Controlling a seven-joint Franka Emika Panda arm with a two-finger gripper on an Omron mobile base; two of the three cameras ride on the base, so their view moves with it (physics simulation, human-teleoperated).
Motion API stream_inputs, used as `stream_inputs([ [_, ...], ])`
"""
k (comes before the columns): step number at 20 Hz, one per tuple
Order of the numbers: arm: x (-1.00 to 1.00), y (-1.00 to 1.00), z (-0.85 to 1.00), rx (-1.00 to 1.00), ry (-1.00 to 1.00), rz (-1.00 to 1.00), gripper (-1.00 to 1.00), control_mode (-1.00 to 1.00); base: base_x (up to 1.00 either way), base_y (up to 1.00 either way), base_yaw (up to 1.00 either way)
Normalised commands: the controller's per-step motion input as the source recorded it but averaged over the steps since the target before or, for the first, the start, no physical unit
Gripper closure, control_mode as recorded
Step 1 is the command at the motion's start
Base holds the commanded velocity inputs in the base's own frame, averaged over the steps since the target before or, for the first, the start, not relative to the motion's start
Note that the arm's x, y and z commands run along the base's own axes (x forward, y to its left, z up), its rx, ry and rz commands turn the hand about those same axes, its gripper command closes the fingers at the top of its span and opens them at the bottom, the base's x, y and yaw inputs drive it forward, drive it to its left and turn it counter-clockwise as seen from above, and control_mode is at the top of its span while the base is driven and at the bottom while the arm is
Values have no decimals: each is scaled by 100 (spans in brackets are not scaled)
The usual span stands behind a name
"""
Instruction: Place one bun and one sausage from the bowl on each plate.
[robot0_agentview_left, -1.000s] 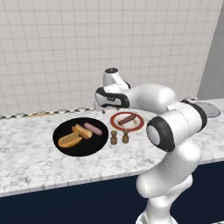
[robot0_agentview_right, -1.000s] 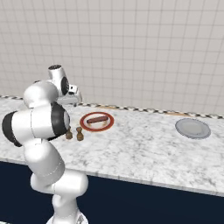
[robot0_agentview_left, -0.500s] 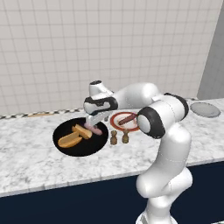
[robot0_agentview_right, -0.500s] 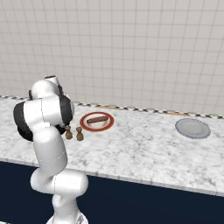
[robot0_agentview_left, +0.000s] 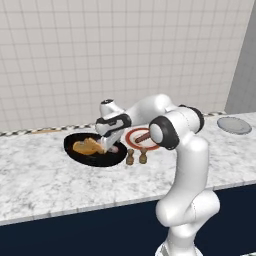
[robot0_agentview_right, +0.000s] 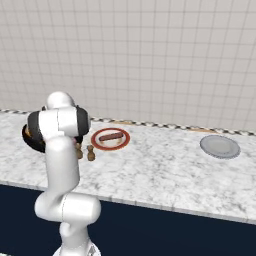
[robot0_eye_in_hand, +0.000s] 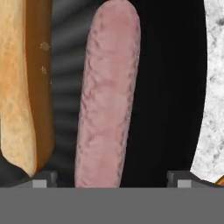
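The bowl is sitting toward the left of the marble counter in the left base view, wide, shallow and black. Inside it a golden bun is lying on the left part, and a pink sausage is peeking out just right of it, mostly behind the arm.

Up close in the hand view, the bun is running along the left edge with its long axis going top to bottom of the frame, and the sausage is lying right beside it, parallel, its rounded end pointing to the top. There's a thin strip of bowl floor between them, so they're looking apart, not touching.

The gripper is hanging down into the bowl, right over the sausage. Its fingertips are spread wide, one at each bottom corner of the hand view, with the sausage sitting between them closer to the left tip. It's gripping nothing, and I can't tell whether the tips are touching the bowl floor.

Just right of the bowl, two small brown shakers are standing side by side on the counter, close to the bowl's rim. Behind them is the white plate with the red rim, holding a dark sausage, partly hidden by the arm's elbow. Far off at the right end, the grey plate is lying well apart from everything else.
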Motion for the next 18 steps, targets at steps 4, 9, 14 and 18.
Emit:
stream_inputs([
  [4,-47,36,-23,-11,3,17,-100,-100,0,0,0],
  [9,-43,41,-31,-19,0,21,-100,-100,0,0,0],
  [14,23,-3,-40,-6,-6,9,-100,-100,0,0,0],
  [18,19,-2,-59,-3,-11,7,100,-100,0,0,0],
])
